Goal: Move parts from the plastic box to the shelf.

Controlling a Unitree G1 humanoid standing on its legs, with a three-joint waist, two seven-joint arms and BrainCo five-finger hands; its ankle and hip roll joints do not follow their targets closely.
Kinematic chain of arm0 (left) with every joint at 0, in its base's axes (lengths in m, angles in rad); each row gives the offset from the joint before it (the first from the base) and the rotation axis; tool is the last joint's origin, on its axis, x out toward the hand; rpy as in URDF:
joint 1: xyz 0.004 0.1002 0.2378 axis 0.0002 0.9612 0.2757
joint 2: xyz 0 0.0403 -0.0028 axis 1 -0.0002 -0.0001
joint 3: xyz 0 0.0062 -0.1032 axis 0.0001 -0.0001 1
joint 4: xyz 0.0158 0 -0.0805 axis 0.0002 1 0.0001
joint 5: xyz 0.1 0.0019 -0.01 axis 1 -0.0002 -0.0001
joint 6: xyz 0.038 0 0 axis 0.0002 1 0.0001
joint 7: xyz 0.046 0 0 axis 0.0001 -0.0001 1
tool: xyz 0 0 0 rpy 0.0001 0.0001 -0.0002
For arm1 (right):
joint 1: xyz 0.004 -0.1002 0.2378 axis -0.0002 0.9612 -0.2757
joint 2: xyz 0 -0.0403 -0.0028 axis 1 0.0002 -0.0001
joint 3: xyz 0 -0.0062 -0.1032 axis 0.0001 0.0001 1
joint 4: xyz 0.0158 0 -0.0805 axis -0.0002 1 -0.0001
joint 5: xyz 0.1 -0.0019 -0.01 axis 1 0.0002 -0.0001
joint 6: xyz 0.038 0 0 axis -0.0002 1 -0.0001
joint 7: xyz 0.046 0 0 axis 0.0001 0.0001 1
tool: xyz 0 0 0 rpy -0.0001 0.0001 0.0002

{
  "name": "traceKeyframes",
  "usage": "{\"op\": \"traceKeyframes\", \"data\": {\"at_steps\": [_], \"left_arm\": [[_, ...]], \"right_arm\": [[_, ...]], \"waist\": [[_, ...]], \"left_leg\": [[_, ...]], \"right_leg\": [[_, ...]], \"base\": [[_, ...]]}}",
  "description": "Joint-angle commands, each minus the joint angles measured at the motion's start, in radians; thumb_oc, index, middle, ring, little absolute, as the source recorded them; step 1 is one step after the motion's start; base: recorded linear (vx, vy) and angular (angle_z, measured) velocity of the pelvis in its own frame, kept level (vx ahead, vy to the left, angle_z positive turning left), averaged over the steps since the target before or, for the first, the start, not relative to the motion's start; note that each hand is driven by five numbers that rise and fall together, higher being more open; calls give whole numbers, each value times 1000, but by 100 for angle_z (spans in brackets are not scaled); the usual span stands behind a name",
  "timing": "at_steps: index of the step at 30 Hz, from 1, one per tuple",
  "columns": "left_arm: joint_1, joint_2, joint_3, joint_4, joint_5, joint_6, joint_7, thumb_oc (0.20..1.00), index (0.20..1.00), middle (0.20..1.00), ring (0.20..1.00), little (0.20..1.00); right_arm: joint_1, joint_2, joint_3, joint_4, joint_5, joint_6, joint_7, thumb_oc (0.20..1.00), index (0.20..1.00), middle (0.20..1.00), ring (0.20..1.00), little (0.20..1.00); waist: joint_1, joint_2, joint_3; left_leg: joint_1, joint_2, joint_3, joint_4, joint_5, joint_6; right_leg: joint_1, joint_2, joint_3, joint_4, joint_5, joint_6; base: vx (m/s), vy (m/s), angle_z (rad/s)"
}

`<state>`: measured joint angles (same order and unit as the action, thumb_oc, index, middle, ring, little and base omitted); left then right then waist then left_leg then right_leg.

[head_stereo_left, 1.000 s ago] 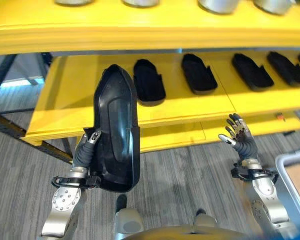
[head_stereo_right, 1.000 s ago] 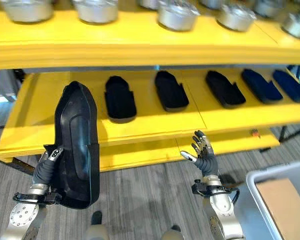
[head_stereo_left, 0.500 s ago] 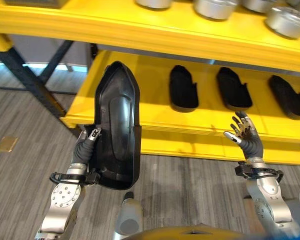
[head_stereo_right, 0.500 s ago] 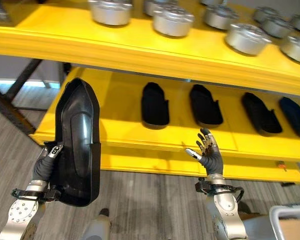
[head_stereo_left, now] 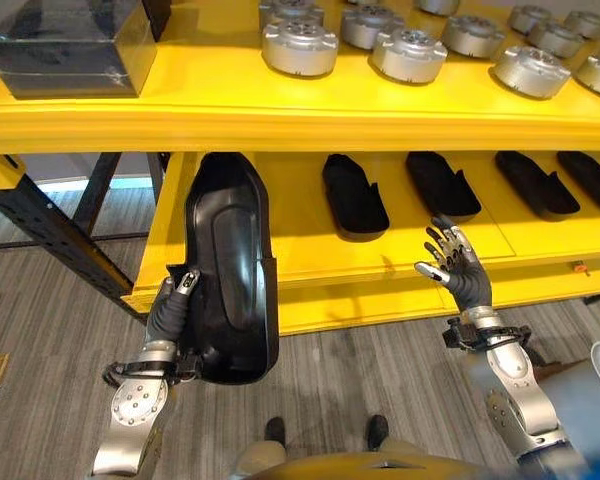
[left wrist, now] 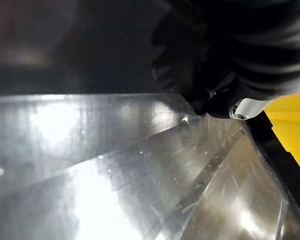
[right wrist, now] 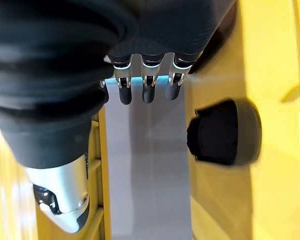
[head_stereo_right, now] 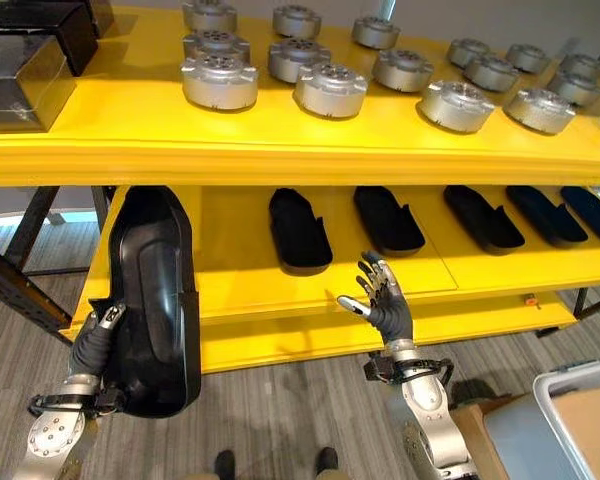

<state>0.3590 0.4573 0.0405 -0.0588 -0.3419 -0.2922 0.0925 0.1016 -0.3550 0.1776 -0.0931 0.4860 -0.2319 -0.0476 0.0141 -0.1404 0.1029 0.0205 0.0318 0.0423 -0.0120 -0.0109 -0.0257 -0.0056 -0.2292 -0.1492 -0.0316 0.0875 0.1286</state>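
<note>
A long black plastic part (head_stereo_left: 230,270) stands upright in my left hand (head_stereo_left: 170,318), whose fingers curl round its lower left edge. Its top reaches the left end of the lower yellow shelf (head_stereo_left: 300,230), just under the upper shelf's front edge. Its glossy inner face (left wrist: 140,175) shows close up in the left wrist view. My right hand (head_stereo_left: 455,272) is raised in front of the lower shelf, fingers (right wrist: 147,90) spread and straight, holding nothing. Several smaller black parts (head_stereo_left: 353,195) lie in a row on the lower shelf, one (right wrist: 222,132) just past my right hand.
Several round silver parts (head_stereo_left: 298,45) sit on the upper yellow shelf (head_stereo_left: 180,110), with dark boxes (head_stereo_left: 65,45) at its left end. A dark slanted shelf post (head_stereo_left: 40,225) stands at the left. The grey plastic box (head_stereo_right: 578,366) is on the floor at the lower right.
The camera has swung upward, bringing the upper shelf's top into view. The black part stays in my left hand, its tip now at the lower shelf's opening. The right hand remains open.
</note>
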Motion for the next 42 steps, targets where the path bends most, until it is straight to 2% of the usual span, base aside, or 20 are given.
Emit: {"op": "traceKeyframes", "data": {"at_steps": [1, 3, 4, 6, 7, 8, 9, 11, 12, 13, 15, 16, 17, 19, 25, 28, 29, 31, 34, 42], "left_arm": [[-98, 18, -11, -69, -27, -63, -19, 200, 200, 200, 200, 200], [-104, 9, -18, -65, -37, -61, -25, 200, 200, 200, 200, 200], [-107, 7, -20, -64, -41, -61, -24, 200, 200, 200, 200, 200], [-113, 3, -26, -66, -56, -62, -27, 200, 200, 200, 200, 200], [-132, 8, -33, -67, -64, -61, -22, 200, 200, 200, 200, 200], [-132, 7, -31, -69, -62, -60, -18, 200, 200, 200, 200, 200], [-127, 3, -29, -73, -67, -57, -17, 200, 200, 200, 200, 200], [-131, 2, -29, -82, -60, -52, -9, 200, 200, 200, 200, 200], [-141, 3, -34, -79, -59, -51, -7, 200, 200, 200, 200, 200], [-139, 0, -36, -77, -61, -51, -13, 200, 200, 200, 200, 200], [-156, 1, -52, -66, -62, -52, -19, 200, 200, 200, 200, 200], [-173, 10, -62, -63, -63, -62, -25, 200, 200, 200, 200, 200], [-174, 11, -63, -62, -63, -62, -25, 200, 200, 200, 200, 200], [-193, 16, -63, -51, -62, -68, -14, 200, 200, 200, 200, 200], [-286, 33, -88, -18, -40, -70, 19, 200, 200, 200, 200, 200], [-352, 34, -98, 5, -30, -74, 53, 200, 200, 200, 200, 200], [-447, 33, -115, 59, -42, -75, 97, 200, 200, 200, 200, 200], [-485, 35, -124, 77, -37, -75, 114, 200, 200, 200, 200, 200], [-633, 53, -167, 131, 10, -68, 179, 200, 200, 200, 200, 200], [-897, 94, -242, 305, 35, -42, 286, 200, 200, 200, 200, 200]], "right_arm": [[-53, -49, -54, -30, 4, -56, -4, 1000, 1000, 1000, 1000, 1000], [-45, -63, -66, -40, 7, -60, 3, 1000, 1000, 1000, 1000, 1000], [-49, -69, -65, -41, 13, -65, 2, 1000, 1000, 1000, 1000, 1000], [-54, -81, -70, -42, 19, -71, -2, 1000, 1000, 1000, 1000, 1000], [-73, -100, -76, -41, 22, -76, -15, 1000, 1000, 1000, 1000, 1000], [-74, -101, -78, -42, 19, -79, -17, 1000, 1000, 1000, 1000, 1000], [-72, -99, -79, -42, 16, -80, -21, 1000, 1000, 1000, 1000, 1000], [-74, -96, -79, -36, 12, -81, -32, 1000, 1000, 1000, 1000, 1000], [-71, -94, -82, -32, 13, -81, -36, 1000, 1000, 1000, 1000, 1000], [-66, -91, -83, -33, 9, -84, -40, 1000, 1000, 1000, 1000, 1000], [-49, -82, -99, -32, 5, -85, -41, 1000, 1000, 1000, 1000, 1000], [-33, -74, -120, -30, -4, -84, -46, 1000, 1000, 1000, 1000, 1000], [-33, -73, -120, -30, -4, -84, -46, 1000, 1000, 1000, 1000, 1000], [-30, -62, -118, -7, -15, -79, -48, 1000, 1000, 1000, 1000, 1000], [-48, -48, -120, 10, -23, -70, -60, 1000, 1000, 1000, 1000, 1000], [-69, -42, -111, 4, -24, -68, -68, 1000, 1000, 1000, 1000, 1000], [-99, -36, -98, 4, -20, -69, -81, 1000, 1000, 1000, 1000, 1000], [-114, -36, -92, 4, -19, -71, -86, 1000, 1000, 1000, 1000, 1000], [-159, -36, -64, -5, -18, -71, -99, 1000, 1000, 1000, 1000, 1000], [-249, -47, -14, -14, -7, -72, -127, 1000, 1000, 1000, 1000, 1000]], "waist": [[-9, 34, -3], [-20, 43, 1], [-21, 43, 11], [-15, 46, 39], [-2, 44, 78], [-7, 47, 74], [-16, 54, 66], [-18, 69, 62], [-19, 74, 66], [-20, 84, 66], [-31, 93, 62], [-36, 95, 68], [-35, 94, 71], [-33, 87, 74], [-40, 63, 83], [-44, 54, 89], [-53, 43, 94], [-55, 41, 97], [-67, 29, 110], [-99, 31, 114]], "left_leg": [[4, 140, -39, 68, -43, -43], [-5, 161, -51, 108, -49, -61], [-30, 166, -61, 168, -54, -72], [-90, 165, -90, 274, -21, -89], [-150, 140, -183, 350, 23, -108], [-140, 155, -200, 311, 17, -107], [-118, 203, -185, 248, 28, -111], [-106, 264, -167, 161, 60, -106], [-97, 275, -160, 135, 69, -103], [-84, 267, -172, 126, 49, -94], [-91, 253, -160, 140, 29, -98], [-97, 210, -149, 189, -26, -101], [-95, 209, -148, 191, -28, -100], [-88, 180, -118, 226, -70, -95], [-145, 155, -75, 329, -117, -97], [-173, 156, -66, 367, -135, -95], [-205, 159, -69, 399, -141, -95], [-215, 161, -69, 404, -142, -94], [-262, 167, -78, 453, -149, -96], [-391, 186, -114, 598, -189, -94]], "right_leg": [[-20, 26, 2, 136, -42, 20], [-18, 41, -5, 163, -74, 5], [-16, 54, -2, 171, -87, -9], [-11, 64, -8, 179, -98, -30], [-21, 64, -16, 202, -108, -41], [-29, 66, -16, 217, -117, -36], [-38, 69, -16, 242, -136, -34], [-54, 62, -17, 289, -155, -23], [-64, 48, -19, 311, -162, -20], [-70, 39, -15, 329, -171, -14], [-56, 20, -16, 313, -159, -7], [-12, -18, -19, 278, -135, 11], [-8, -20, -19, 276, -134, 13], [1, -50, 2, 259, -115, 31], [-21, -95, 19, 264, -96, 57], [-44, -98, 34, 278, -100, 61], [-71, -95, 43, 295, -106, 63], [-86, -92, 48, 305, -108, 62], [-132, -85, 63, 349, -119, 58], [-272, -62, 112, 493, -170, 39]], "base": [[66, -164, 30], [65, -226, 23], [13, -220, 19], [-93, -165, 19], [-104, -100, 14], [-36, -35, 11], [75, 74, 9], [48, 131, 13], [19, 166, 27], [27, 149, 16], [100, 199, 9], [119, 219, 56], [136, 276, 57], [65, 177, 18], [12, 99, -8], [-29, 45, -12], [-52, 30, -13], [-61, 17, -7], [-91, 7, -13], [-102, 11, -8]]}}
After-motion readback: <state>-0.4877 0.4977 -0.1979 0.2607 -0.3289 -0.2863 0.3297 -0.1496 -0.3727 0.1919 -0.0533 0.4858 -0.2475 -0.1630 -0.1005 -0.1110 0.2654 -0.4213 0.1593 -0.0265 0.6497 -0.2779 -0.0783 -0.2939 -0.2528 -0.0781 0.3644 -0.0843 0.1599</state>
